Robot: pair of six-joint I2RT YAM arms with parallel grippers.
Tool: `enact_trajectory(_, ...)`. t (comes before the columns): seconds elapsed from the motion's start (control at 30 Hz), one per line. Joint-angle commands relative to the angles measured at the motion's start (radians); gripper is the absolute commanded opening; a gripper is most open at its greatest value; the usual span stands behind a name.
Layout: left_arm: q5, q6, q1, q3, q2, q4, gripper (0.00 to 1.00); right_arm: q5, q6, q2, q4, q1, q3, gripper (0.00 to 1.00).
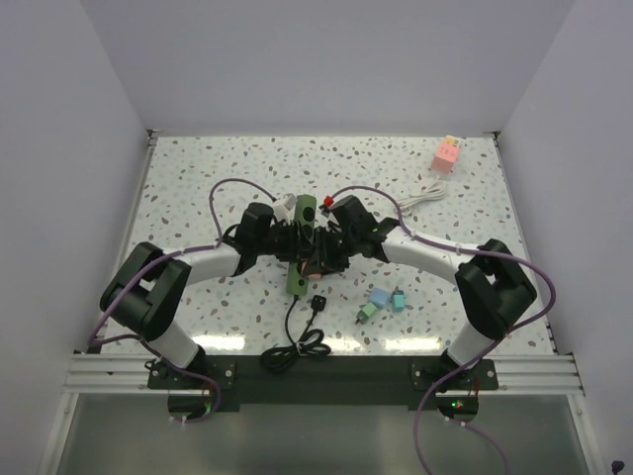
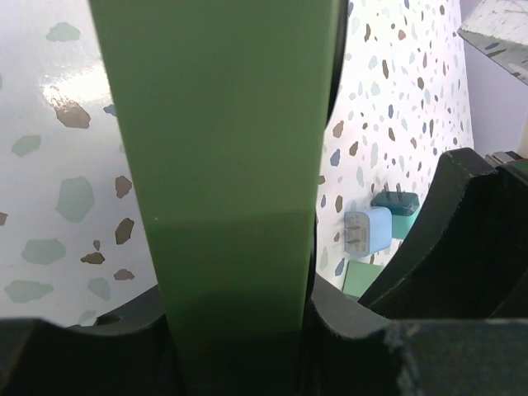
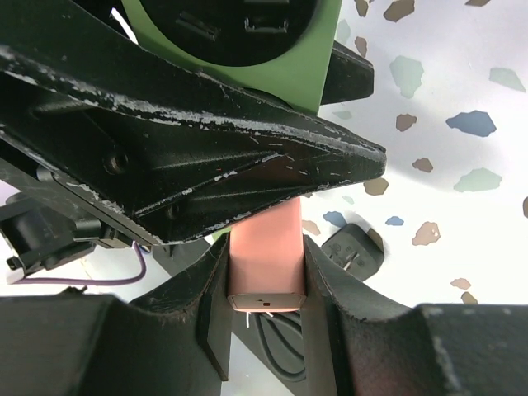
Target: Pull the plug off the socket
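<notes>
Plug (image 3: 266, 247) in R hand (image 3: 266, 285), socket (image 2: 223, 148) L hand (image 2: 235, 334)

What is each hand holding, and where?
Left hand clamps the green power strip across its long sides; right hand pinches the pink plug by its sides.

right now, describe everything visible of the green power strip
The green power strip is a long, narrow bar of smooth matte plastic with dark round outlets. The left gripper clamps its sides; the right gripper pinches a pink plug at its outlet face. A thin black cord trails from its near end.
</notes>
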Motion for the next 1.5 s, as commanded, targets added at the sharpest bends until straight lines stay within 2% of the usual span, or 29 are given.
enact_trajectory(0.0, 0.020, -0.005, -0.006, -0.016, -0.017, 0.060, 0.00, -0.011, 0.011, -0.042, 0.083, -0.006, 0.061, 0.00)
enact_trajectory(0.23, -0.061, 0.067, -0.005, 0.036, 0.003, -0.024, 0.00, 0.012, -0.020, -0.082, -0.004, -0.009, 0.048, 0.00)
enact_trajectory(0.37, -0.135, 0.133, 0.000, 0.082, 0.019, -0.121, 0.00, 0.009, -0.073, -0.226, -0.121, -0.038, -0.033, 0.00)
enact_trajectory(0.5, -0.172, 0.179, 0.007, 0.100, 0.032, -0.162, 0.00, -0.002, -0.075, -0.505, -0.241, -0.104, -0.138, 0.00)
enact_trajectory(0.63, -0.170, 0.182, 0.012, 0.111, 0.046, -0.165, 0.00, -0.039, -0.086, -0.591, -0.298, -0.144, -0.225, 0.00)
enact_trajectory(0.73, -0.164, 0.182, 0.014, 0.128, 0.047, -0.170, 0.00, -0.021, -0.112, -0.581, -0.328, -0.156, -0.237, 0.00)
enact_trajectory(0.83, -0.166, 0.187, 0.014, 0.166, 0.035, -0.190, 0.00, 0.067, -0.142, -0.541, -0.371, -0.157, -0.225, 0.00)
enact_trajectory(0.93, -0.179, 0.204, 0.035, 0.210, 0.021, -0.226, 0.00, 0.122, -0.153, -0.490, -0.347, -0.167, -0.244, 0.00)
enact_trajectory(1.1, -0.176, 0.257, 0.171, 0.287, 0.030, -0.326, 0.00, 0.076, -0.135, -0.348, -0.218, -0.170, -0.248, 0.00)
enact_trajectory(1.2, -0.176, 0.302, 0.266, 0.345, 0.052, -0.375, 0.00, 0.067, -0.135, -0.294, -0.198, -0.170, -0.240, 0.00)
enact_trajectory(1.47, -0.288, 0.435, 0.509, 0.611, 0.269, -0.522, 0.00, 0.073, -0.129, -0.233, -0.189, -0.170, -0.295, 0.00)
